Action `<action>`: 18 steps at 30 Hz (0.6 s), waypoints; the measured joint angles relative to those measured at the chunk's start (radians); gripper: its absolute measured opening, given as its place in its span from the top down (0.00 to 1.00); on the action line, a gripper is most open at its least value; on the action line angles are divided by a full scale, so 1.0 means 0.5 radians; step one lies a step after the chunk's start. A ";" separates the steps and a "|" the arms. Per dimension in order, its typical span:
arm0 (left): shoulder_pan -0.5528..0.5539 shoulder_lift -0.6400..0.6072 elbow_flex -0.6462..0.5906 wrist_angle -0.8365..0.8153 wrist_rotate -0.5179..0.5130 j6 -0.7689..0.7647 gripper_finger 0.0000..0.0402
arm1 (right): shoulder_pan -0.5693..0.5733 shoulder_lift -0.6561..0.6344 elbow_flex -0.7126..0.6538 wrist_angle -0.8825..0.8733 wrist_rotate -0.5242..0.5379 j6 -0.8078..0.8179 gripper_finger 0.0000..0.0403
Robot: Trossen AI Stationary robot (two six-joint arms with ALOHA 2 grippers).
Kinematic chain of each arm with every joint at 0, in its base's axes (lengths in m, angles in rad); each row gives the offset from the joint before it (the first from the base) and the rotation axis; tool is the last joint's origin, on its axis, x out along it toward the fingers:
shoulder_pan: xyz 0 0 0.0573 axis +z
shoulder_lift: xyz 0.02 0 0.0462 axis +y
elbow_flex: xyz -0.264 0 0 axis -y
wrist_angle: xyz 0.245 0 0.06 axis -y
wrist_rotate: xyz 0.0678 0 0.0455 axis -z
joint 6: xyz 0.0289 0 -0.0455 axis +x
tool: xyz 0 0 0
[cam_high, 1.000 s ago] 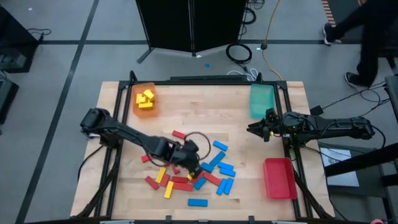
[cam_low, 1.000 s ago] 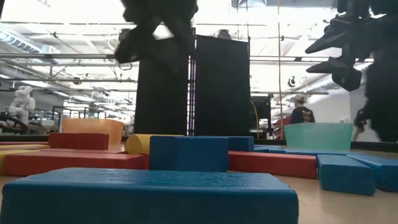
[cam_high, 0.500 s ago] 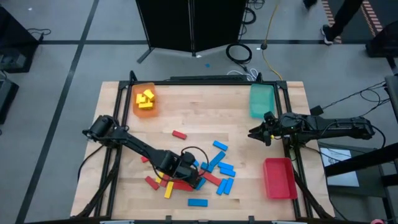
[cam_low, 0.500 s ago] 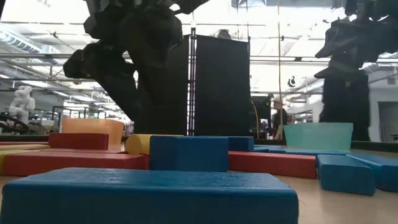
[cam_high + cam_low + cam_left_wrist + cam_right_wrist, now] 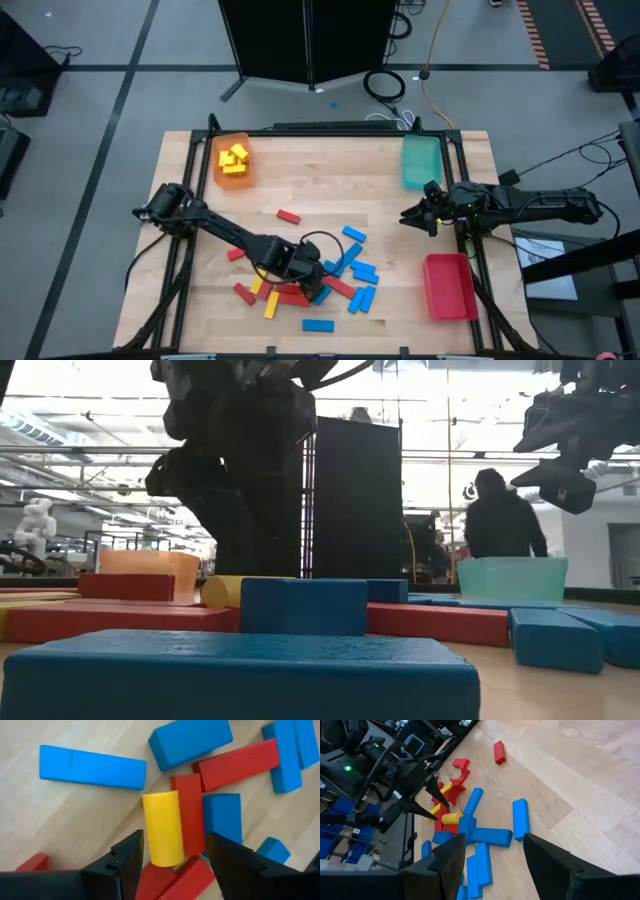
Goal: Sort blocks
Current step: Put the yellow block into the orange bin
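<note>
Red, blue and yellow blocks (image 5: 335,280) lie in a loose scatter on the wooden table's near middle. My left gripper (image 5: 175,857) hangs open just above this pile, pointing steeply down. Its two fingers stand on either side of the near end of a yellow block (image 5: 162,827) without touching it. That yellow block lies flat beside a red block (image 5: 191,810). My right gripper (image 5: 408,213) waits open and empty above the table's right side, between the teal tray and the red tray.
An orange tray (image 5: 232,172) with several yellow blocks stands at the far left. A teal tray (image 5: 420,160) stands at the far right and a red tray (image 5: 448,288) at the near right. One red block (image 5: 288,216) lies apart, farther back. A person (image 5: 503,520) stands behind the table.
My left gripper has sunk toward the block pile and shifted a little toward the table's near edge, tipping more steeply downward. My right gripper has kept its place but turned a little. The blocks have stayed where they were.
</note>
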 joint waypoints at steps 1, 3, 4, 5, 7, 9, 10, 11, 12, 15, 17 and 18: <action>0.007 0.000 0.000 0.007 0.001 -0.006 0.47 | 0.000 0.000 0.000 0.000 0.000 0.000 0.52; 0.019 0.000 0.000 0.010 -0.020 -0.051 0.47 | 0.000 0.000 0.000 -0.001 0.000 0.000 0.52; 0.024 0.000 0.000 0.004 -0.027 -0.067 0.47 | 0.000 0.000 0.000 -0.001 0.000 0.000 0.52; 0.024 0.000 -0.001 0.002 -0.031 -0.094 0.47 | 0.000 0.000 0.000 0.000 0.000 0.000 0.52; 0.022 0.000 -0.001 0.003 -0.041 -0.126 0.47 | 0.000 0.000 -0.001 -0.001 0.000 0.000 0.52; 0.019 0.001 -0.001 0.003 -0.062 -0.128 0.47 | 0.000 0.000 0.000 0.000 0.001 -0.001 0.52; 0.019 0.001 -0.001 0.003 -0.067 -0.130 0.47 | 0.000 0.000 0.000 0.000 0.001 -0.001 0.52; 0.021 0.001 -0.001 0.003 -0.073 -0.129 0.47 | 0.000 0.000 -0.001 0.000 0.001 -0.001 0.52; 0.023 0.001 -0.001 0.003 -0.076 -0.127 0.47 | 0.000 0.000 0.000 0.000 0.001 -0.001 0.52; 0.023 0.001 -0.001 0.003 -0.088 -0.104 0.47 | 0.000 0.000 0.000 0.000 0.001 -0.001 0.52; 0.021 0.001 -0.002 0.003 -0.097 -0.099 0.47 | 0.000 0.000 -0.001 0.000 0.002 -0.001 0.52; 0.021 0.001 -0.002 0.002 -0.104 -0.092 0.47 | 0.000 0.000 0.000 0.000 0.002 -0.001 0.52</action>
